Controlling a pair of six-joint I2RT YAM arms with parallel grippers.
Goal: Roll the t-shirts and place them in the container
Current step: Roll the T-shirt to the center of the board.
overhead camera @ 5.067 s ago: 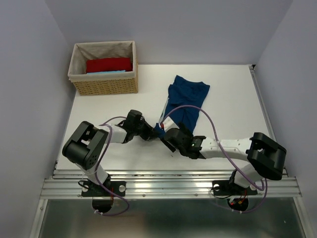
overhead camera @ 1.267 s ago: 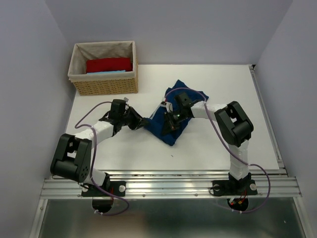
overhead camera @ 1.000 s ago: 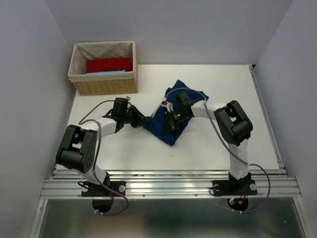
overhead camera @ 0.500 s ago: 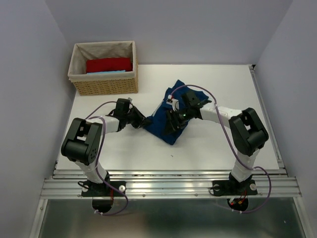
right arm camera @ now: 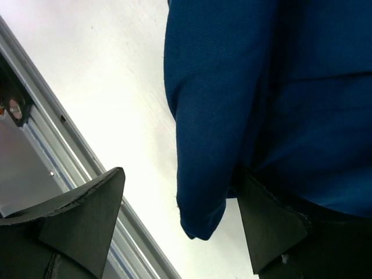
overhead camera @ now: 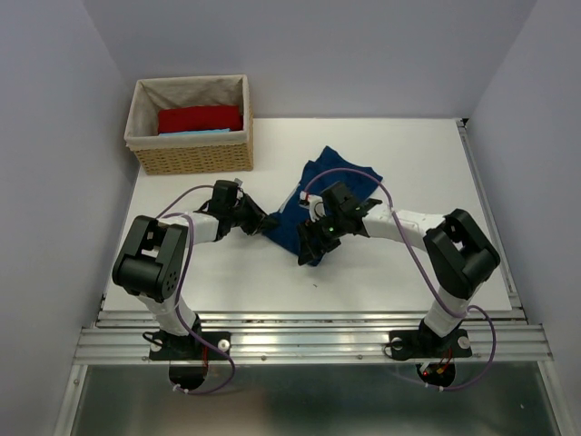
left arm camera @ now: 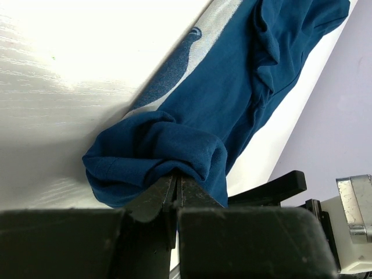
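Navy-blue soft cloth t-shirt (overhead camera: 349, 177) is bunching limply where I'm pinching its edge with the left gripper (left arm camera: 176, 181), right gripper (right arm camera: 180, 177) hanging released.

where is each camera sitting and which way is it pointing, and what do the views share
Top view: fixed above and behind the arms, looking down on the table, basket and navy shirt; both whole arms show.
Left wrist: low over the table, looking along its left fingers, pinched shut on a bunched shirt fold.
Right wrist: looking down past its open right fingers at the shirt's edge and the table's metal rail.
Shared: all three see the navy shirt and the white table.
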